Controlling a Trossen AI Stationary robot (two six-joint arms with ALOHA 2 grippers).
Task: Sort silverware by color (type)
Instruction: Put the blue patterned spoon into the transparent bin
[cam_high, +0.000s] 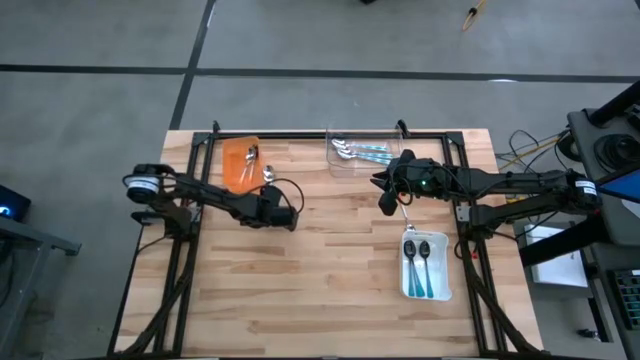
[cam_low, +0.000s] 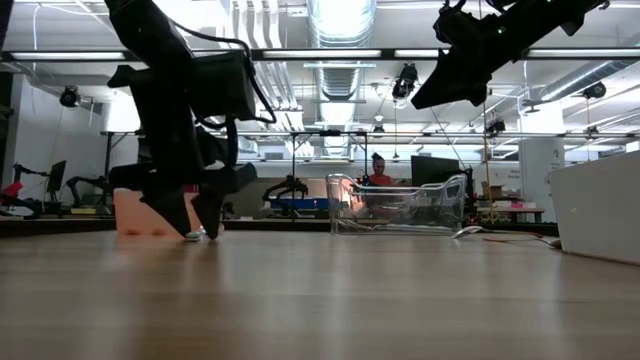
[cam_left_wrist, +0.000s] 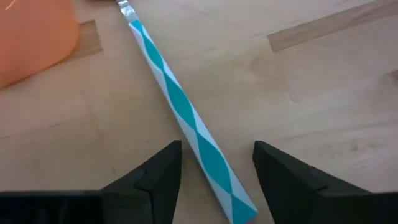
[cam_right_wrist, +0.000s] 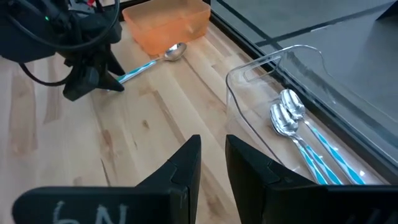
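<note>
Left hand (cam_left_wrist: 214, 177), fingers apart, seemingly straddles teal-handled spoon (cam_left_wrist: 180, 109) on table (cam_left_wrist: 323, 93).

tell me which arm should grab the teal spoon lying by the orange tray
Left, probably. The left gripper is open, low over the table, with the teal spoon handle between its fingers. The right gripper hangs raised near the clear tray.

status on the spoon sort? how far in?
Partly done. Two spoons lie in the white tray and spoons in the orange tray. In hand: the left hand, open, straddles a teal-handled spoon lying on the table beside the orange tray. Left: several spoons in the clear tray. The right hand holds nothing.
</note>
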